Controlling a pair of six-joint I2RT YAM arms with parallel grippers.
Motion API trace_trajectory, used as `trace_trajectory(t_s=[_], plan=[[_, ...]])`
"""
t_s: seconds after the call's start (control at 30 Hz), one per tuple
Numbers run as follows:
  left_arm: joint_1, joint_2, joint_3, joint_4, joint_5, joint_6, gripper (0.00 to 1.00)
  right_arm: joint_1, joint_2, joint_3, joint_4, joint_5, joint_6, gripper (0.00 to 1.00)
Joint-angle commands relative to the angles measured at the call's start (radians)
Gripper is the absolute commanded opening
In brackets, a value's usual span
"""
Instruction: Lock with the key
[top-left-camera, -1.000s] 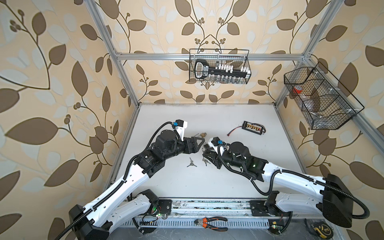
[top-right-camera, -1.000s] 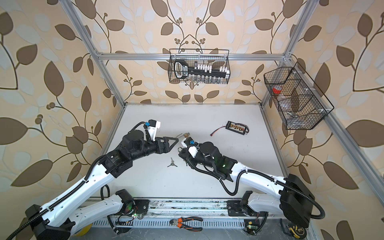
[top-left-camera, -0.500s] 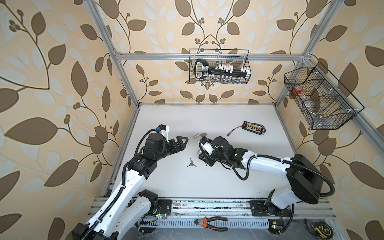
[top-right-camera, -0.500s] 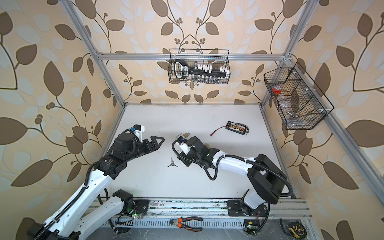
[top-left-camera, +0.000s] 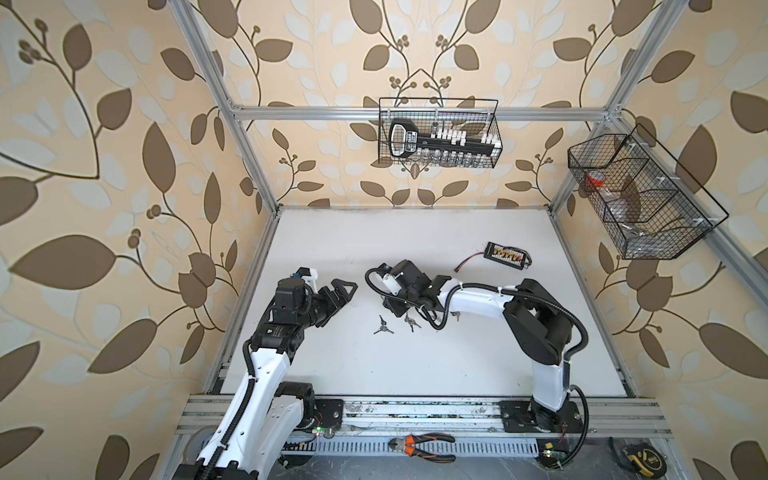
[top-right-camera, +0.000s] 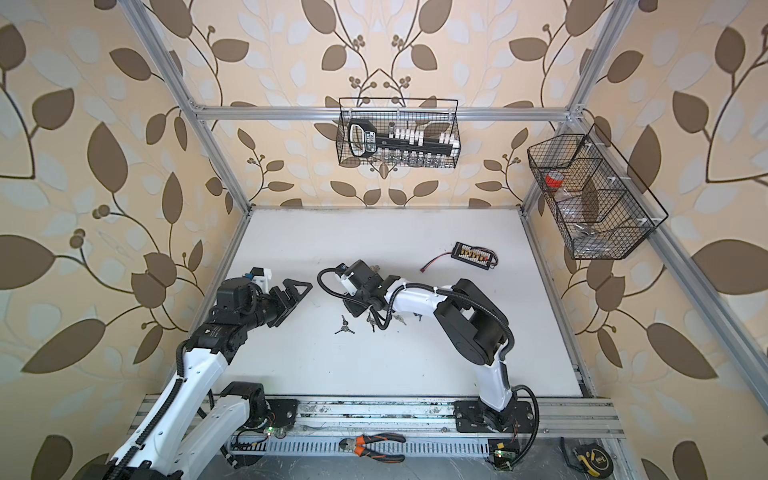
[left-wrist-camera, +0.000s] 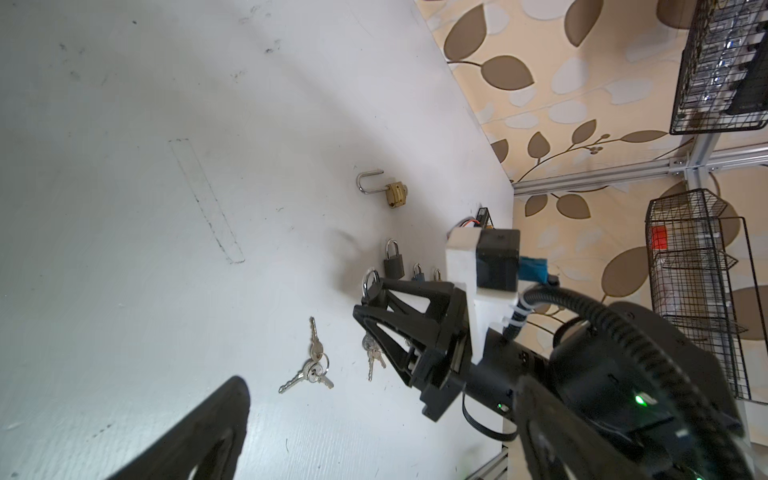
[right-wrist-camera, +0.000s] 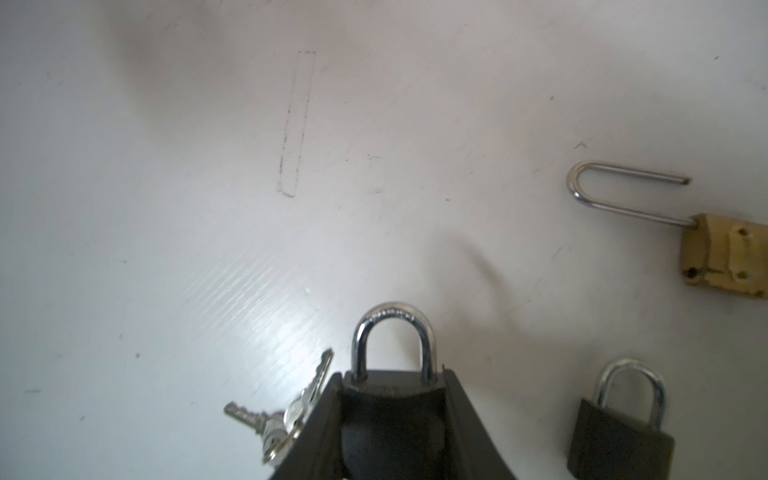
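R pincer (right-wrist-camera: 392, 380) clamped on dark grey padlock w/ silver shackle (right-wrist-camera: 390, 411), shackle poking past fingertips. Silver key bunch on ring (right-wrist-camera: 282, 415) lies just beside its finger. L pincer (top-left-camera: 340, 294) jaws wide apart, empty; 2nd silver key bunch (left-wrist-camera: 313, 365) betw both pincers.

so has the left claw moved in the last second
yes, the left claw pulled back leftward, away from the loose keys

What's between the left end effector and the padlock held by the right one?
Bare table, in both top views; a key bunch lies just beside that stretch, near the padlock.
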Motion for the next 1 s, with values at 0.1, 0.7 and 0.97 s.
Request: trace_trajectory(t_s=[0.1,0.7,0.97], plan=[[0.022,-0.011,0.016,0.017,0.070,-0.008,0.98,-0.007,0.115,0.163,-0.101,0.056,-0.037,0.00],[0.028,-0.024,0.021,-0.004,0.079,-0.005,0.98,-0.016,0.211,0.262,-0.150,0.048,-0.042,0.31],[0.028,-0.029,0.021,-0.014,0.078,0.003,0.99,-0.018,0.199,0.248,-0.151,0.036,-0.042,0.62]])
